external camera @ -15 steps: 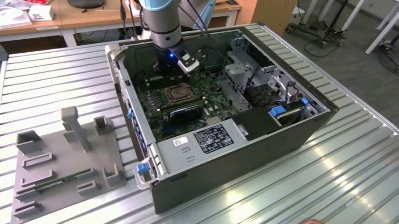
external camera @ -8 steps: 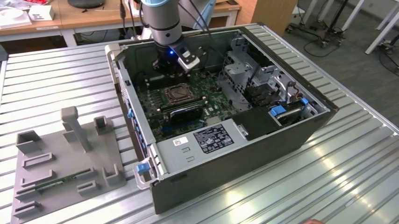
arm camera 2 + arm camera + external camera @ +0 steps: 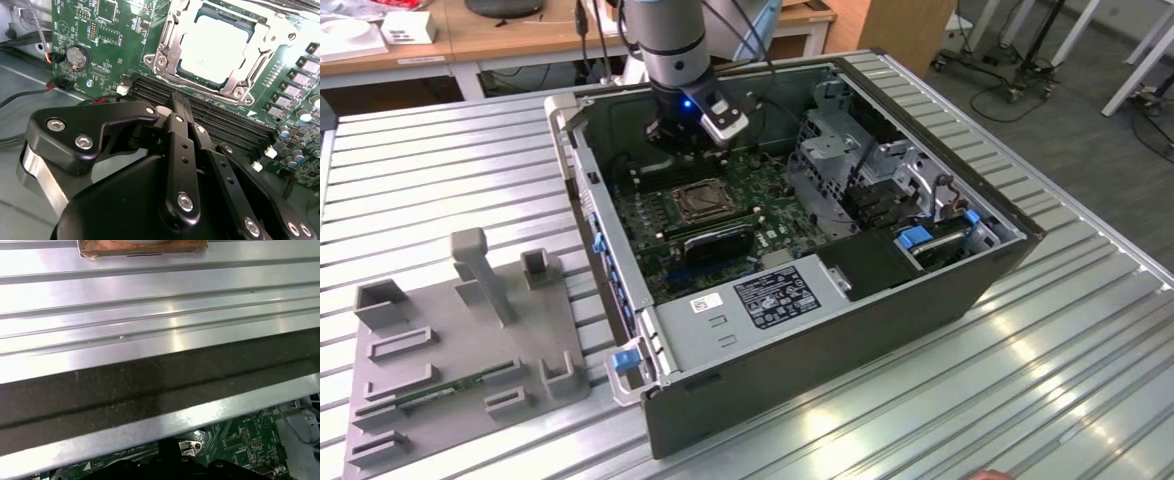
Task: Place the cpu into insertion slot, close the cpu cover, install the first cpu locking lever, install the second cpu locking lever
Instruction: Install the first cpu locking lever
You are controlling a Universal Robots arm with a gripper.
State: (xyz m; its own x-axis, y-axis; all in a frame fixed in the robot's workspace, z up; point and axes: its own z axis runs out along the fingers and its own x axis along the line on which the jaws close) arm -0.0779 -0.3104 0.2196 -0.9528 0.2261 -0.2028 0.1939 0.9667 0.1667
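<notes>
In the second wrist view the black hand [image 3: 180,107] has its fingers pressed together, holding nothing. Just past its tips lie long black slots [image 3: 210,117]. Beyond them the chip [image 3: 215,47] sits in its socket [image 3: 170,55], under the metal cover [image 3: 250,75].

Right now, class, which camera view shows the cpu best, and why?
The second wrist view: the cpu lies large and unobstructed in the insertion slot. The exterior view shows the socket small and distant, beneath the gripper.
</notes>
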